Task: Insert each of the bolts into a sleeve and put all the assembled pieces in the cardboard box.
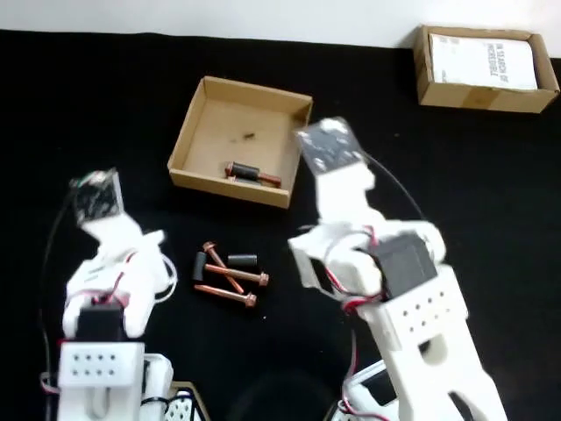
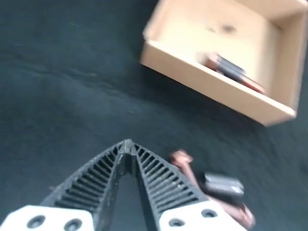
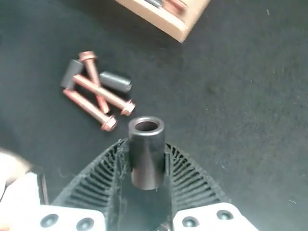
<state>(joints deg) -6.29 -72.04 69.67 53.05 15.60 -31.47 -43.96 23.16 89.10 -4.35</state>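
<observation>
The right gripper (image 3: pixel 144 144) is holding one sleeve (image 3: pixel 146 159) ready for a bolt
Its fingers are clamping the black sleeve with the open end sticking out free, probably so that a bolt can be pushed in. The left gripper (image 2: pixel 128 147) is hovering with fingers pressed together and nothing between them, just left of the loose bolts (image 1: pixel 237 274) lying between the arms. Two assembled pieces are lying in the cardboard box (image 1: pixel 223 185), farther away
</observation>
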